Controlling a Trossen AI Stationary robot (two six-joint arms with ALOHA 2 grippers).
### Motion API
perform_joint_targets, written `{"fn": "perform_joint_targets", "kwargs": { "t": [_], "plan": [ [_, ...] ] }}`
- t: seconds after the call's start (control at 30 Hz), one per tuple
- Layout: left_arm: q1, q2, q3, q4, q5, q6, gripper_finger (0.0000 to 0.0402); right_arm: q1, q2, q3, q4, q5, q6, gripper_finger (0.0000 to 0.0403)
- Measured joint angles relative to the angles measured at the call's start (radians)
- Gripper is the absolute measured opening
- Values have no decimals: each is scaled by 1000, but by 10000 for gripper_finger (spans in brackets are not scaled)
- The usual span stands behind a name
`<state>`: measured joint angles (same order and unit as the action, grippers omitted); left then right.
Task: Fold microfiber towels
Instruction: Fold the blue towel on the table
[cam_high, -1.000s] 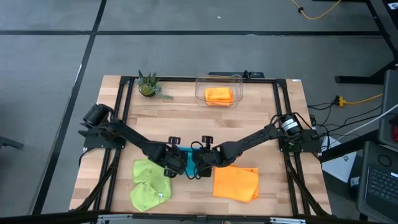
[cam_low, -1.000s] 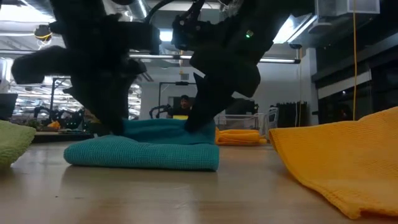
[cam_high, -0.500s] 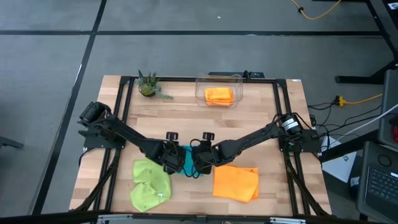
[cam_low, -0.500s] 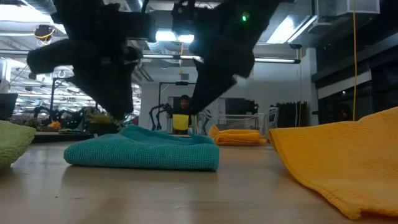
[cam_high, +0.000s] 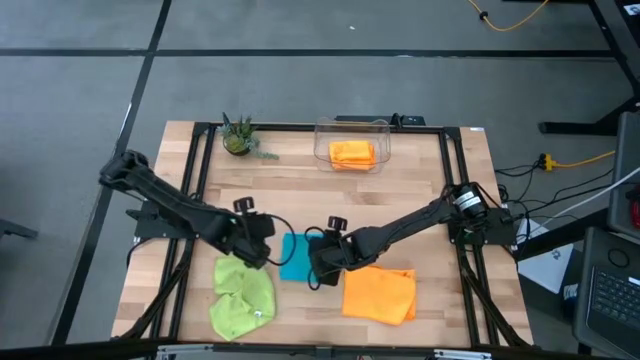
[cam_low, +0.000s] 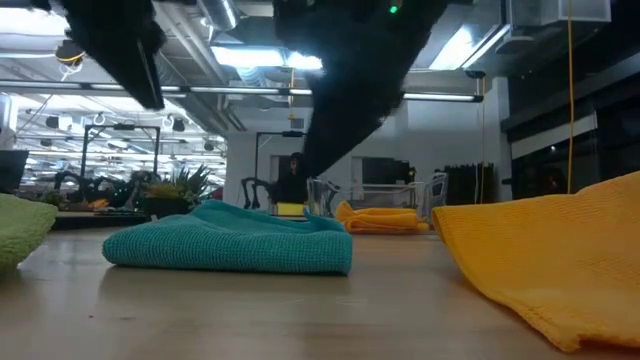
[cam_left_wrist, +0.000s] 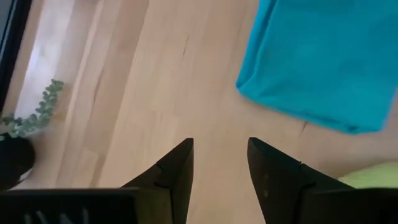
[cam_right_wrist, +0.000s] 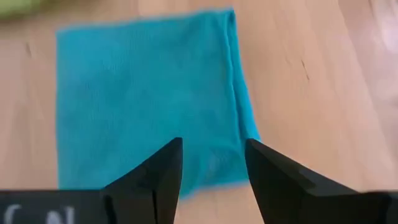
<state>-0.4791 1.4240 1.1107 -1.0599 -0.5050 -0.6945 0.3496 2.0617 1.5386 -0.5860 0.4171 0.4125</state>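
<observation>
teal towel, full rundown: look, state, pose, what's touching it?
The teal blue microfiber towel is a small, soft, nubby-textured cloth, folded into a neat flat rectangle with doubled layers at its edge. It lies on the wooden table, between the crumpled lime green towel and the orange towel, touching neither as far as can be seen. Neither end effector holds it: the open left end effector is beside it, the open right end effector above it.

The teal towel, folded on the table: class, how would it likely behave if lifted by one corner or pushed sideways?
The teal towel would probably droop and unfold if lifted, since its layers lie loose and rumpled in the low view. Pushed, it would likely bunch rather than slide cleanly on the wooden table. It looks light.
</observation>
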Motion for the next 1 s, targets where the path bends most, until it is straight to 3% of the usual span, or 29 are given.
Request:
{"fn": "perform_joint_targets", "kwargs": {
  "t": [0.13,0.3,0.47,0.6,1.0],
  "plan": [
    [-25,-19,0,30,-32,-11,143,1,0,-100,188,29,18,177],
    [-44,-4,0,44,-33,-10,143,13,1,-177,414,-56,32,177],
    [-46,-3,0,49,-35,-11,143,14,1,-219,359,-51,109,177],
    [-46,-3,0,51,-43,-10,143,6,1,-258,324,30,161,177],
    [-35,-3,0,51,-61,-3,143,-3,-1,-257,285,157,101,177]
  ]
}}
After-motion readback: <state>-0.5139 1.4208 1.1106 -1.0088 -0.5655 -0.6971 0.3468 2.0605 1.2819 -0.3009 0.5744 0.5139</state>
